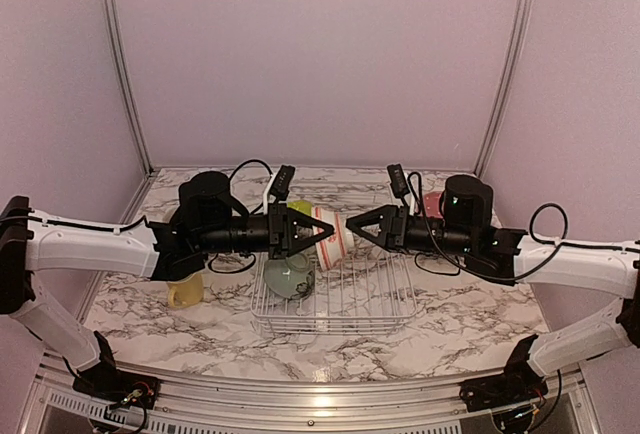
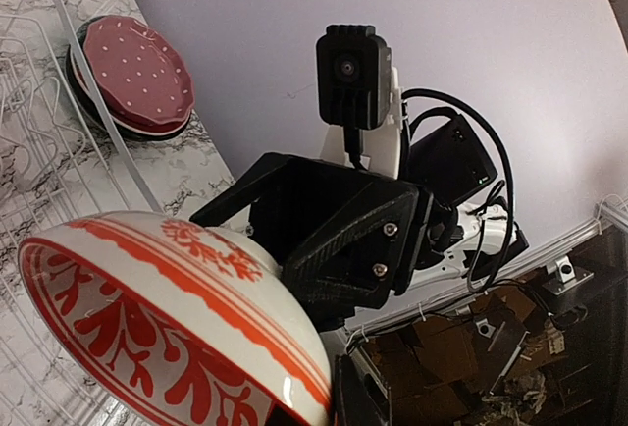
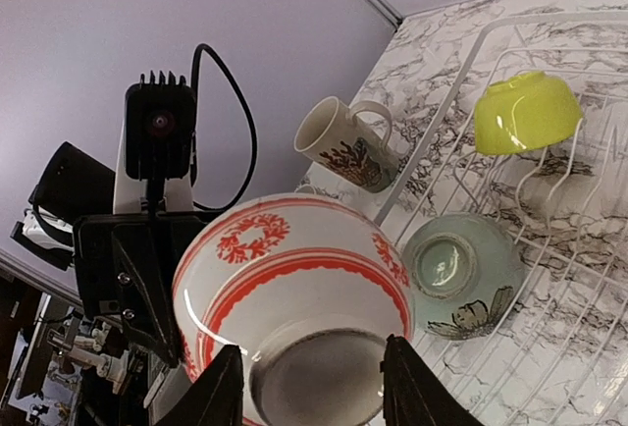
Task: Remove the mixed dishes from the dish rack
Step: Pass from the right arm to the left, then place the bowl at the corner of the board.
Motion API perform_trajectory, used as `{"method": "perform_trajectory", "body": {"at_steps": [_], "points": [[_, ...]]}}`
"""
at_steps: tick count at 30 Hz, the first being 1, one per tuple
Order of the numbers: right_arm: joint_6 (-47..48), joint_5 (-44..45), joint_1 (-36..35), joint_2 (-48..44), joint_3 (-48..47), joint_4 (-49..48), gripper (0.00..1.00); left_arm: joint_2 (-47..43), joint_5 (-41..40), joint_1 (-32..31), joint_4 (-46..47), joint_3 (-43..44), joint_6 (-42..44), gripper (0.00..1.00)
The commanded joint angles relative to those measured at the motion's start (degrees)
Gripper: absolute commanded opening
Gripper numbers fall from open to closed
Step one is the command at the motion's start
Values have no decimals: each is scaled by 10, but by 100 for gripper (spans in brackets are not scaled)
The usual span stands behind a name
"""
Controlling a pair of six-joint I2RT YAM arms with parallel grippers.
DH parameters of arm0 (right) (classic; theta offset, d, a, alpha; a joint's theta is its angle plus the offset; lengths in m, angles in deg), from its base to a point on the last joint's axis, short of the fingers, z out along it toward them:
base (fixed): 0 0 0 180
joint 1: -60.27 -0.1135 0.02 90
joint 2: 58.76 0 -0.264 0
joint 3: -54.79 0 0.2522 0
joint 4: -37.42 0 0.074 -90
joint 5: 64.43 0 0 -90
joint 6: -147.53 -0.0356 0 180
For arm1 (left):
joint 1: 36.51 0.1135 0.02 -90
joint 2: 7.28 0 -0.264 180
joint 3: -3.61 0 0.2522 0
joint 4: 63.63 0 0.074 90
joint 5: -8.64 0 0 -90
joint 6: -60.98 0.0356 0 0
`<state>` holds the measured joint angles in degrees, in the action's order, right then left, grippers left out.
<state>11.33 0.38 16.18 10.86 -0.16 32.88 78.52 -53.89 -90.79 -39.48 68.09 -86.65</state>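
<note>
- Nearest the arm bases: bare marbled table (image 1: 480, 329), then the white wire dish rack (image 1: 335, 326), long axis front to back, centred between the two arms.
- In the rack's near-left part: a pale-green bowl (image 1: 288, 274), tipped with its foot showing, right below where the arms meet.
- Above the rack, clear of its wires: the red-patterned bowl (image 1: 331, 233), on its side, rim toward the left arm, foot toward the right arm.
- Left gripper (image 1: 310, 232): closed right down, apparently pinching the bowl's thin wall at the rim; own fingers hardly visible in the left wrist view.
- Right gripper (image 3: 314, 387): about half spread, one finger on each side of the bowl's foot, seemingly clamped on it.
- Judged a handover; calls for the right side to let go and back off rightward, along the bowl's axis.
- Open room left of the rack, beside a yellow mug (image 1: 185, 292).
- Farther back: a lime bowl (image 3: 525, 112) in the rack, a cream patterned mug (image 3: 348, 146) just outside its wall, a red dotted plate (image 2: 137, 73) beyond on the table.
</note>
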Motion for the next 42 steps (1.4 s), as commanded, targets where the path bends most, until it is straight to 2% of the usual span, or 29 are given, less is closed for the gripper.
{"method": "perform_trajectory", "body": {"at_steps": [1, 3, 6, 9, 13, 18, 22, 26, 29, 32, 36, 42], "points": [[12, 12, 3, -8, -13, -8, 33, -14, -18, -1, -57, 18, 43, 0], [19, 18, 4, -9, -17, 5, 44, -24, -33, -1, -94, 26, 67, 0], [32, 30, 4, -14, -24, 32, 70, -45, -68, -1, -160, 39, 108, 0], [44, 42, 4, -23, -29, 54, 80, -66, -111, 0, -235, 57, 153, 0], [66, 70, 3, -29, -42, 106, 82, -96, -209, 1, -383, 102, 223, 0], [75, 83, 4, -31, -45, 129, 82, -116, -453, 1, -584, 166, 272, 0], [79, 90, 3, -30, -46, 136, 81, -106, -679, 15, -751, 203, 212, 0], [83, 92, 4, -28, -48, 142, 81, -108, -779, 66, -865, 200, 142, 0], [86, 95, 4, -27, -49, 146, 81, -132, -822, 109, -923, 180, 76, 0], [85, 95, 4, -27, -47, 147, 81, -173, -834, 146, -935, 136, 25, 0], [84, 96, 4, -28, -45, 147, 81, -199, -810, 185, -933, 88, -31, 0], [81, 95, 3, -24, -46, 146, 81, -155, -728, 220, -928, 42, -80, 0]]}}
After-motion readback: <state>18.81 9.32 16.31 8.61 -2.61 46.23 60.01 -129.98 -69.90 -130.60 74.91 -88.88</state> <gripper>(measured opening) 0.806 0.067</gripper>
